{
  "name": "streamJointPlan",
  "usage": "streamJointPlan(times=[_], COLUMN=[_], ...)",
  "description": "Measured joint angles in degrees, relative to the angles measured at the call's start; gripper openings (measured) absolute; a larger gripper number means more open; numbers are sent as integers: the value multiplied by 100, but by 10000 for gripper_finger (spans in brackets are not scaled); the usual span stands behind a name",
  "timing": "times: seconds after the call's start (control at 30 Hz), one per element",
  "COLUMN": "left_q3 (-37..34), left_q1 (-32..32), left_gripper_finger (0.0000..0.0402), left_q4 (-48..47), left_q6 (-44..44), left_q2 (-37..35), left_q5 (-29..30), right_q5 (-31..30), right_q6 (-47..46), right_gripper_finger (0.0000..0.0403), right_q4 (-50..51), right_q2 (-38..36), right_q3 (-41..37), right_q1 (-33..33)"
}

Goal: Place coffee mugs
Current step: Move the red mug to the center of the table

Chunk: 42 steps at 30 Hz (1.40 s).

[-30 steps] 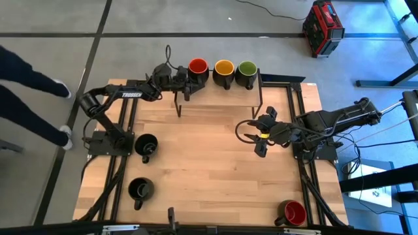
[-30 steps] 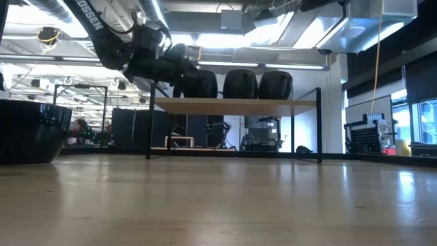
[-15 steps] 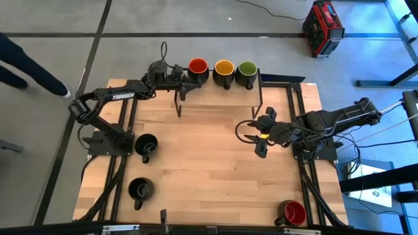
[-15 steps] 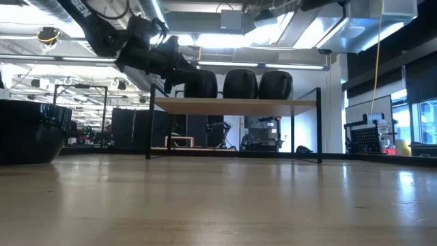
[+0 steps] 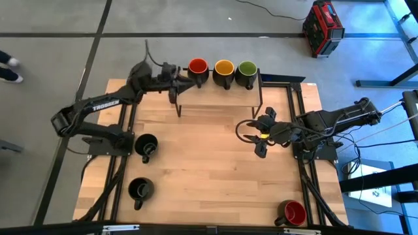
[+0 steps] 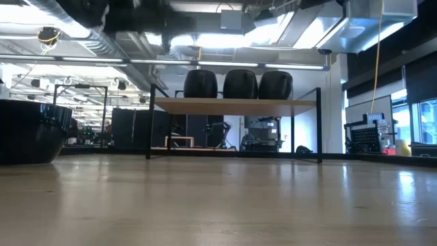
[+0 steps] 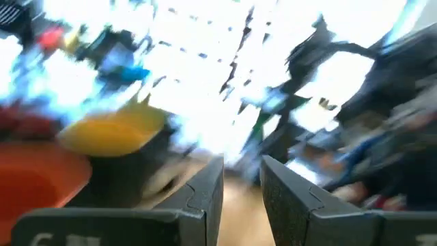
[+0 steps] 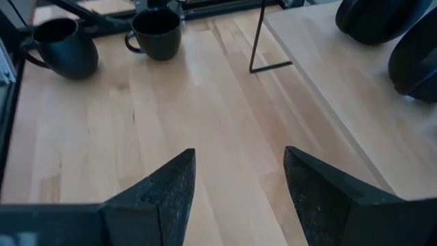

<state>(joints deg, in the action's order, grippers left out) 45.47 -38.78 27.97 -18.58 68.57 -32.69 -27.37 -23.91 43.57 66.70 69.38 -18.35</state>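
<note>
Mugs on the shelf, three more waiting on the table

Mugs here are small, hard and glazed, so I judge them light, stiff, slippery and breakable if dropped. A pinch over the rim wall looks to me the surest hold (the handle is thin and could turn).

Three mugs stand in a row on the raised shelf (image 5: 215, 91): the red mug (image 5: 198, 68), the yellow mug (image 5: 224, 69) and the green mug (image 5: 246, 70). Two black mugs (image 5: 146, 143) stand on the table (image 5: 209, 170) near the left arm's base, and another red mug (image 5: 293, 212) stands at the right near corner.

The left gripper (image 5: 185, 79) is just beside the shelf's red mug; its fingers (image 7: 205, 195) stand a small gap apart with nothing between them. The right gripper (image 5: 256, 140) waits above the middle of the table with fingers (image 8: 164, 188) wide apart and empty.

The high view gives the inside colours; the low view shows only three dark backs on the shelf. The left wrist view, although blurred, shows the narrow gap, which the high view does not.
</note>
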Motion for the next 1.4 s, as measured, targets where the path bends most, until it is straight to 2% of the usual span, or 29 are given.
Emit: streamJointPlan(times=[0.07,0.2,0.37,0.43,0.5,0.57,0.73,0.8,0.97,1.23,1.4], left_q3=[125,344,361,361,361,353,356,357,355,357,357], left_q1=[445,1412,2757,3301,3849,4366,5453,5758,6345,7013,7192], left_gripper_finger=[92,92,92,92,92,92,92,92,92,92,92], left_q4=[357,304,-529,-1075,-1612,-1970,-1872,-1828,-1617,-1095,-1019], left_q6=[-235,-213,-207,-187,-189,-235,-662,-844,-1473,-1857,-1950], left_q2=[-146,-419,-476,-471,-415,-347,-17,160,624,1091,1130], left_q5=[-24,188,907,1439,2139,2899,4458,4890,5548,6365,6680], right_q5=[1,80,927,1385,1556,1540,1266,1236,1347,2032,2749], right_q6=[-36,-186,-420,-585,-668,-782,-1399,-1760,-2597,-3876,-4758], right_gripper_finger=[209,209,209,209,209,209,209,209,209,209,209], right_q4=[-75,-88,-151,-186,-194,-170,-149,-155,-150,-142,192], right_q2=[0,0,0,0,0,0,2,55,301,610,713], right_q3=[0,0,0,0,0,0,0,0,0,0,0], right_q1=[0,0,-10,-153,-437,-822,-1816,-2192,-2963,-3605,-3905])
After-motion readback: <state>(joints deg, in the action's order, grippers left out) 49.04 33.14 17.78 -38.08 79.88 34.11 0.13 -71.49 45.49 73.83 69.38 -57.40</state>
